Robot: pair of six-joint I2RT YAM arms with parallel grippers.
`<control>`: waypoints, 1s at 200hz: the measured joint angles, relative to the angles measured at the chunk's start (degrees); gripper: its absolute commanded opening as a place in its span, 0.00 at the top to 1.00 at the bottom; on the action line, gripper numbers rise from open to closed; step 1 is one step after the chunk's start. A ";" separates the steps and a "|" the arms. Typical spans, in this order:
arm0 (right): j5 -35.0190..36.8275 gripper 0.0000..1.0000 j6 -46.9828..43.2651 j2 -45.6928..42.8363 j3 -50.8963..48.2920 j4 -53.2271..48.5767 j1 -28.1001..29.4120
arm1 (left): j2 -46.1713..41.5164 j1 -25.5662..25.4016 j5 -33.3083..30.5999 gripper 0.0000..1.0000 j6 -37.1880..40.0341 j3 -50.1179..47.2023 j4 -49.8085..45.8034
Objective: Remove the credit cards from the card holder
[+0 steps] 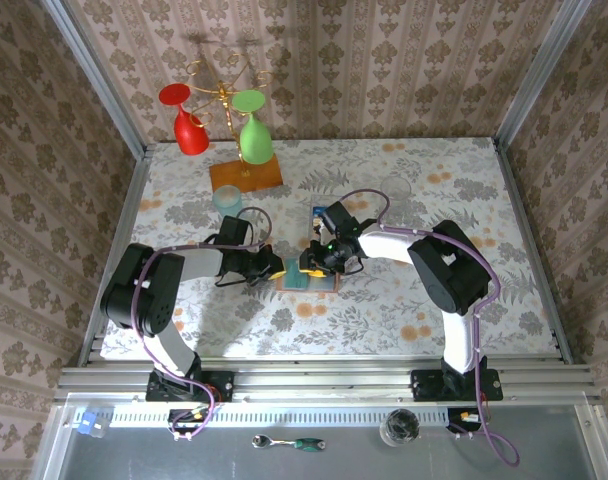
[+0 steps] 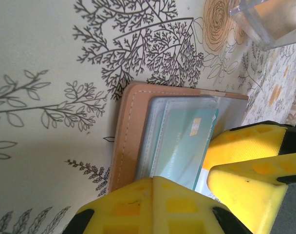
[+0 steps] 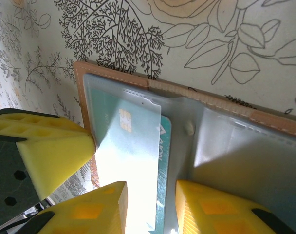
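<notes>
The tan card holder (image 1: 306, 282) lies open on the floral table between both arms. Its stitched tan edge (image 2: 126, 139) frames a clear inner sleeve that holds a teal credit card (image 2: 179, 141) with a gold chip. My left gripper (image 2: 162, 181) is shut, its tips pressed down on the sleeve's near edge. My right gripper (image 3: 150, 204) hovers over the same card (image 3: 165, 161), its jaws a gap apart over the card's teal side strip. A left finger (image 3: 55, 151) touches the holder's rim (image 3: 226, 102). From above, the left gripper (image 1: 280, 268) and right gripper (image 1: 321, 262) meet over the holder.
A glass rack on an orange wooden base (image 1: 246, 175) holds a red and a green glass at the back left. A pale blue cup (image 1: 227, 198) stands in front of it. A clear glass (image 1: 396, 187) sits back right. A small blue flat item (image 1: 319, 213) lies behind the holder.
</notes>
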 measured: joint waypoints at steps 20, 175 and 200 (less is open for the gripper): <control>0.00 0.68 0.00 -0.02 0.00 -0.02 0.00 | 0.00 0.00 0.04 1.00 -0.02 -0.44 0.72; 1.79 0.70 0.00 -0.17 0.37 -1.18 0.22 | 0.00 0.22 0.87 1.00 -0.37 -1.51 2.19; 2.75 0.72 -0.22 -0.72 0.37 -2.03 0.22 | 0.00 0.22 0.87 1.00 -0.37 -1.51 2.19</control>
